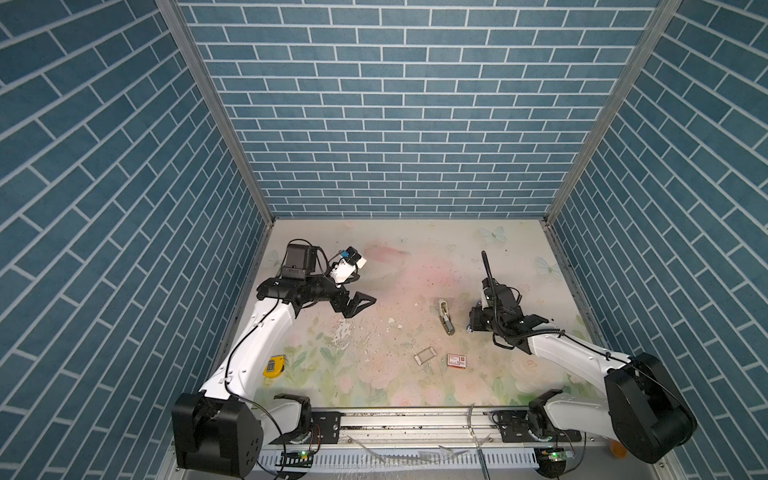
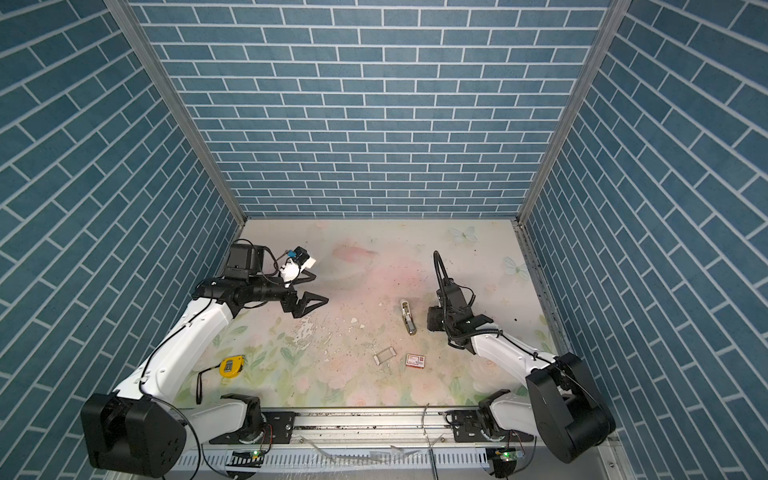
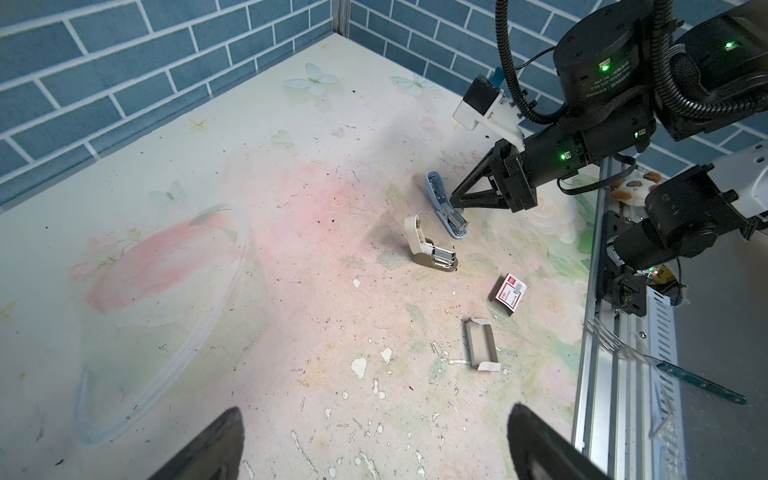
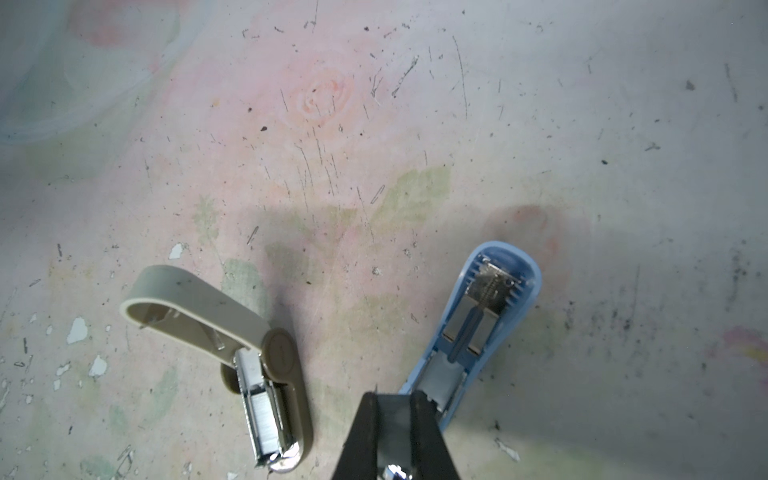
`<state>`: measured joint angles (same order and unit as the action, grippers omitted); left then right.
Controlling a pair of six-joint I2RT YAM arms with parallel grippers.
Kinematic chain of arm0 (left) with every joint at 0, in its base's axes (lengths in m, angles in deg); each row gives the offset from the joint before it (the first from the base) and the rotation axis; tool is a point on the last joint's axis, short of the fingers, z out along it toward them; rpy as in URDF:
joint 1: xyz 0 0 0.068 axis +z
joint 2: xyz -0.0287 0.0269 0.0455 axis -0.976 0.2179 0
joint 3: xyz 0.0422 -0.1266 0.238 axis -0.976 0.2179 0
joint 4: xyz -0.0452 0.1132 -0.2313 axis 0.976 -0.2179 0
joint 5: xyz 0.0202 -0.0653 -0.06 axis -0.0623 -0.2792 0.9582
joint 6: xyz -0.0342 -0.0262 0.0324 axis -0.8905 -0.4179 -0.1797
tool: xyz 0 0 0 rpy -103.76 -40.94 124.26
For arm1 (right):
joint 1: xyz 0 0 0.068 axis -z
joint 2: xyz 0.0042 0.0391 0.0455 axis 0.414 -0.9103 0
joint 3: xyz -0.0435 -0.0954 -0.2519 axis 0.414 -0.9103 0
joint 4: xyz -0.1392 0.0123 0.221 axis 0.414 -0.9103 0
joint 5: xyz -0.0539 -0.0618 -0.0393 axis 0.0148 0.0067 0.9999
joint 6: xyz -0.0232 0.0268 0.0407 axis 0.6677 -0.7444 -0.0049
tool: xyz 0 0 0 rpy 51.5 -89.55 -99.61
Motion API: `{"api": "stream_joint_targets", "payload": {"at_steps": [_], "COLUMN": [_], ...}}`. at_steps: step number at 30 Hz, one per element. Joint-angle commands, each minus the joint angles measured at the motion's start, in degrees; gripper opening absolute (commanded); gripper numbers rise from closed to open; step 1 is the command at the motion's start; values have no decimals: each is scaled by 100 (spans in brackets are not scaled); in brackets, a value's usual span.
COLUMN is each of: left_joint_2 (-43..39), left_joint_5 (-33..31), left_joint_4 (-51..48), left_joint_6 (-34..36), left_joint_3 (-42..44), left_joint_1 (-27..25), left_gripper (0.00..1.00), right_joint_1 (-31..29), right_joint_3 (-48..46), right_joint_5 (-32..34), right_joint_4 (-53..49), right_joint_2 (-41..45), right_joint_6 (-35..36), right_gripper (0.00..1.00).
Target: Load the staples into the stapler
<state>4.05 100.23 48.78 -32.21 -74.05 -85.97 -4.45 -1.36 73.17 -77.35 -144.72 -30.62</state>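
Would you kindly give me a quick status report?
Left gripper open, raised, holding nothing. Right gripper shut, tips at magazine of the open blue stapler. Staples show in the open beige stapler. Nothing blocking.

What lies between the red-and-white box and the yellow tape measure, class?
An empty cardboard tray, close beside the red-and-white box; beyond it, only worn, flecked table up to the yellow tape measure. Both top views show this.
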Motion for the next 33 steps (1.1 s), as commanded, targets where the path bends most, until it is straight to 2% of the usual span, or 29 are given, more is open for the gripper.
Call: {"api": "stream_joint_targets", "payload": {"at_steps": [1, 33], "left_joint_2": [-88, -120], "left_joint_5": [107, 113], "left_joint_4": [33, 17], "left_joint_6": [-27, -60], "left_joint_3": [84, 104], "left_joint_1": [-32, -32], "left_gripper": [99, 100], "right_joint_1": [17, 24], "right_joint_3": [-50, -141], "right_joint_5": [11, 96], "right_joint_4": [240, -104], "right_joint_2": [-104, -167], "right_joint_6": [-258, -111], "right_gripper": [11, 11]}}
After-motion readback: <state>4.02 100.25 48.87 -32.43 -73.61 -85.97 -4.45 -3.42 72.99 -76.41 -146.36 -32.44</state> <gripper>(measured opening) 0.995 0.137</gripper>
